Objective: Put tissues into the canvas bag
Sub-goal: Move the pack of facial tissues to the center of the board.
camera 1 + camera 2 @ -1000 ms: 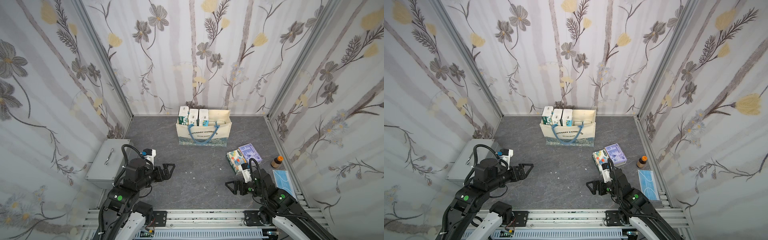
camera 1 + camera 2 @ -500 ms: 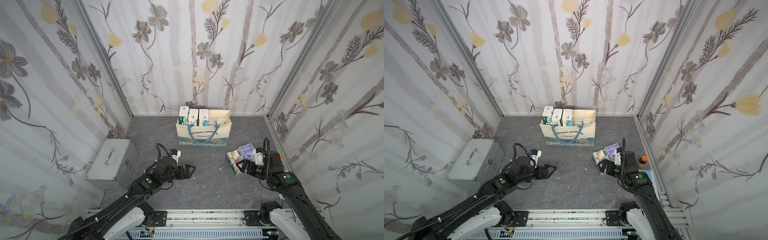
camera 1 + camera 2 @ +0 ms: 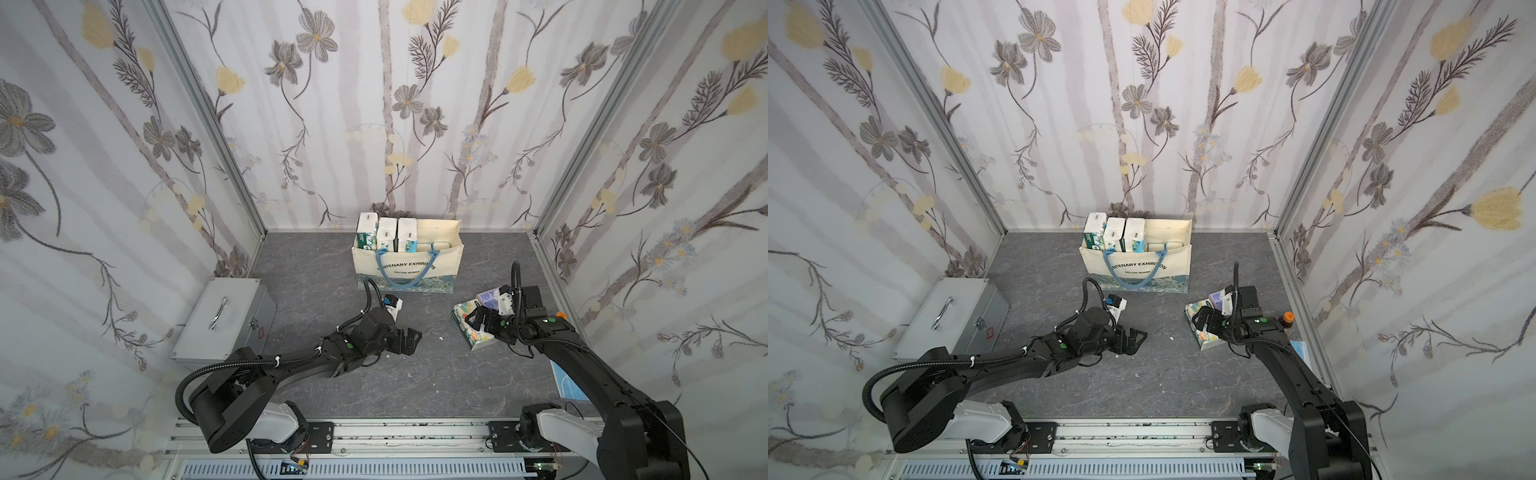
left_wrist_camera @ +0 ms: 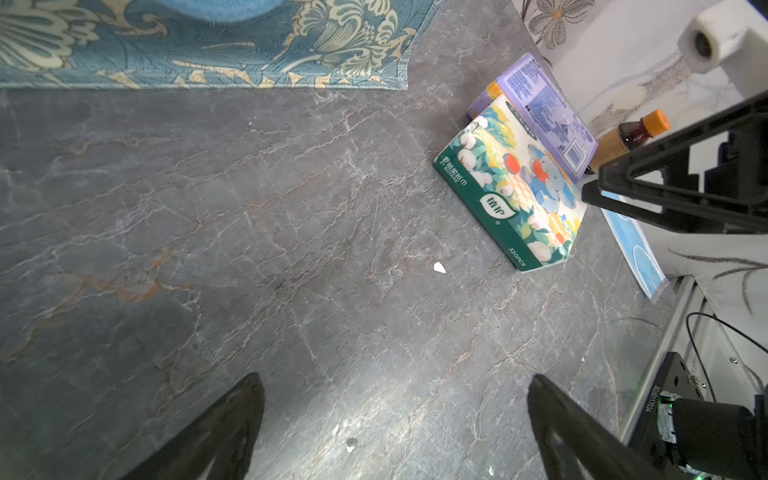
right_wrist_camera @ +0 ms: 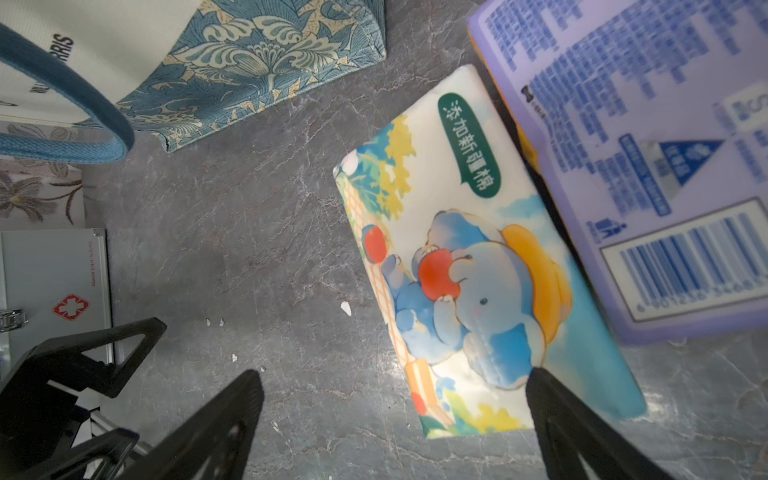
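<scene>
Part done: 3 packs (image 3: 388, 235) upright in canvas bag (image 3: 407, 270), far centre. Not yet bagged: elephant pack (image 5: 469, 257), lavender pack (image 4: 540, 112), tabletop (image 4: 208, 208) right. R fingers (image 5: 232, 415) spread over elephant pack, empty; L fingers (image 4: 224, 424) spread, empty.

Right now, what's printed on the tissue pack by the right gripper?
The pack: blue cartoon elephant with red apple on white; clearest in right wrist view.

1. lavender pack (image 5: 648, 166): cut off by the frame edge in my right wrist view, print blurred.
2. bottle (image 3: 561, 315): only its orange cap clears my right arm (image 3: 590, 370).
3. mask packet (image 3: 564, 386): partly under that arm.
4. canvas bag (image 3: 409, 270): first letters hidden behind the handle (image 3: 405, 285).
</scene>
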`<state>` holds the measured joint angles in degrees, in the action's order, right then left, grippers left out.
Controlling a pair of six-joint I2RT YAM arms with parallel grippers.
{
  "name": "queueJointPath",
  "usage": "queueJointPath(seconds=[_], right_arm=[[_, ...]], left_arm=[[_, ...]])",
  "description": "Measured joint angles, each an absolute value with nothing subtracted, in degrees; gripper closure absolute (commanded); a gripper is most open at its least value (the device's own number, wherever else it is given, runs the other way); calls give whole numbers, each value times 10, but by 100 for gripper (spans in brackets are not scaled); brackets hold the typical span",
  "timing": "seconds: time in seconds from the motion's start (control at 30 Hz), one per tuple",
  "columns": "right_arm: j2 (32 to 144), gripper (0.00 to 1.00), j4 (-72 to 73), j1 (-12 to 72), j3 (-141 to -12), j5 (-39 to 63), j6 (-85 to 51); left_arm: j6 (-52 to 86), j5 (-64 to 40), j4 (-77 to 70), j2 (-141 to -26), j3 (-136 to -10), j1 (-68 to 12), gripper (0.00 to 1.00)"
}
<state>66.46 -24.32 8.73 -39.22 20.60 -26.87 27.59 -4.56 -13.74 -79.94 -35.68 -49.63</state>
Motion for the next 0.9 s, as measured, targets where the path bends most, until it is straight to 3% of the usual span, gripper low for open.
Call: queueJointPath(seconds=[0.27, 0.53, 0.9], right_arm=[[719, 1, -219, 89, -411, 190, -261], [733, 1, -216, 91, -423, 128, -239], [824, 2, -213, 143, -463, 128, -224]], left_arm=[[254, -62, -163, -886, -380, -498, 0], [253, -67, -164, -902, -395, -499, 0], [253, -66, -161, -907, -399, -499, 0]])
